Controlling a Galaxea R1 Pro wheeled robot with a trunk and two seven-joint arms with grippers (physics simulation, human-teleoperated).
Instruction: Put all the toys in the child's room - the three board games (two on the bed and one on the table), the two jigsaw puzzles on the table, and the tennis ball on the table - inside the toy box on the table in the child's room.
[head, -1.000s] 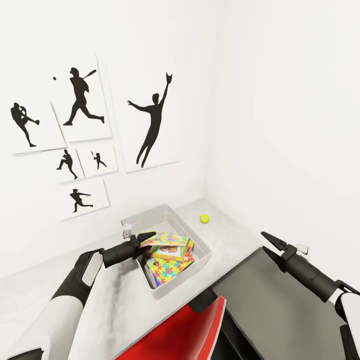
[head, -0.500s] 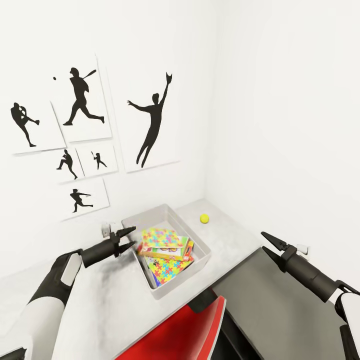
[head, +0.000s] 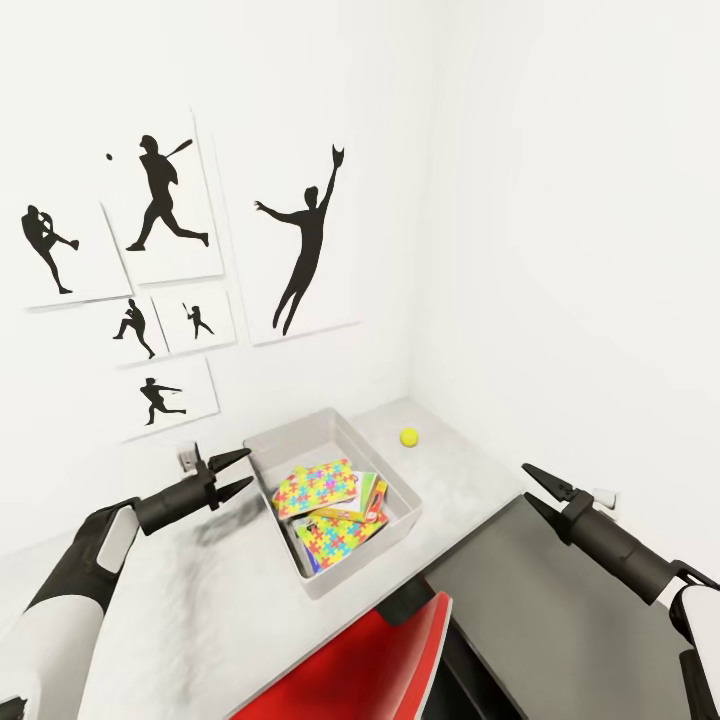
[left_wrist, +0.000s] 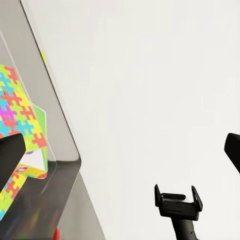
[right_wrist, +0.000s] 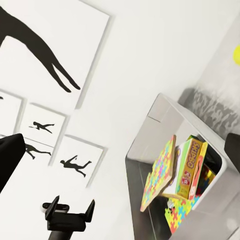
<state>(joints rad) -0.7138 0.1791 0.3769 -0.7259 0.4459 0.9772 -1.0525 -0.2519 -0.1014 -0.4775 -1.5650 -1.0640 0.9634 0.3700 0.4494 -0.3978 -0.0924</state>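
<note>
Head view: left gripper spread apart, empty, beside toy box on table. Puzzle box tilted atop games inside. Tennis ball on table behind box. Right gripper apart, empty.

Multicoloured jigsaw puzzle, grey toy box, yellow tennis ball

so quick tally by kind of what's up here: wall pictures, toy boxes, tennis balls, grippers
wall pictures: 6
toy box: 1
tennis ball: 1, on the table outside the box
grippers: 2, left gripper and right gripper, both open
total: 10
</note>
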